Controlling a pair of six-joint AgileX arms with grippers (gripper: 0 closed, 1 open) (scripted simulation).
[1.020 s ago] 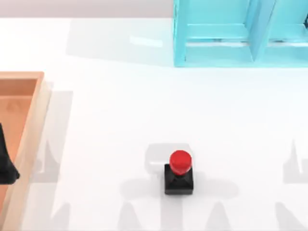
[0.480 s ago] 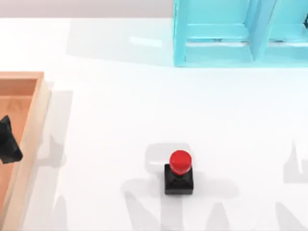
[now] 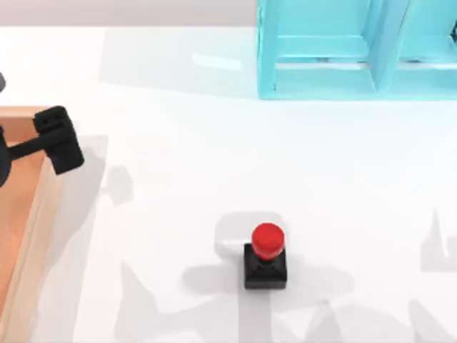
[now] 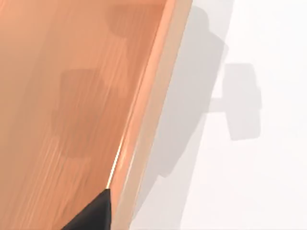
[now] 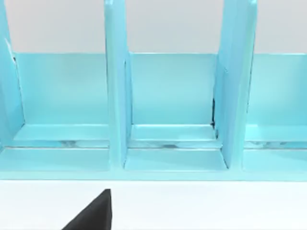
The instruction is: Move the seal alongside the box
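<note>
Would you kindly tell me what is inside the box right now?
The box shows only bare wooden floor; the left claw hovers above its rim corner, hiding a little. The seal stands outside.

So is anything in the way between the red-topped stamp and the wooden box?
Nothing visible is. The seal stands alone on bare white table, and the box lies at the left edge. The left gripper hovers over the box's rim.

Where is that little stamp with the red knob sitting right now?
In the top view the seal stands upright on the white table, just right of centre near the front edge, well apart from the box at the left.
</note>
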